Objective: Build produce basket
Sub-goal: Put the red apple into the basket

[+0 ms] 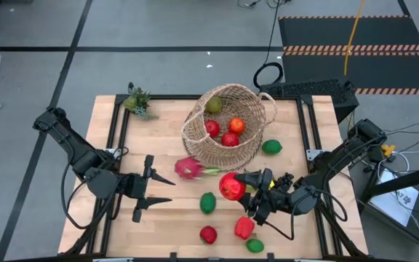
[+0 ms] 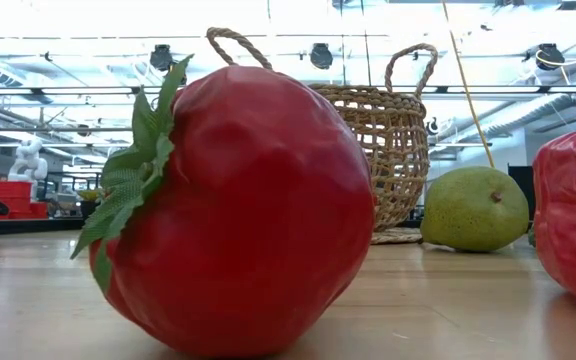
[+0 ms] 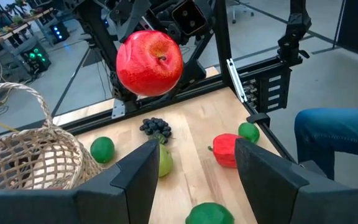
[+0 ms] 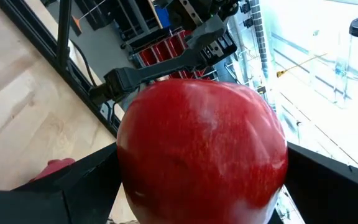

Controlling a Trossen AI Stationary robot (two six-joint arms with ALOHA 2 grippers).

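Note:
The tan wicker basket (image 1: 228, 124) stands upright at the table's far middle, with a pear and three red fruits inside. My right gripper (image 1: 242, 191) is near the table's right and is open wide around a red apple (image 1: 231, 187). That apple fills the right wrist view (image 4: 201, 149). My left gripper (image 1: 167, 191) is open and empty to the apple's left, facing it. Loose produce rests on the table: pink dragonfruit (image 1: 189, 168), limes (image 1: 208, 202) (image 1: 271, 147), dark grapes (image 1: 286, 178), red pepper (image 1: 244, 228) and a tomato (image 1: 208, 234). My right gripper holds the red apple between its two fingers (image 4: 73, 183), one on each side of its round body (image 4: 135, 168). The fingers come roughly level from the table's right. The apple (image 3: 149, 62) is lifted clear of the table, its stem dimple turned toward my left gripper.
A small green spiky plant (image 1: 138, 100) sits at the far left corner. Another green fruit (image 1: 254, 245) lies at the near edge. A person's jeans-clad leg (image 3: 334, 137) shows beyond the near edge. Bare wood lies on the table's left, around my left gripper.

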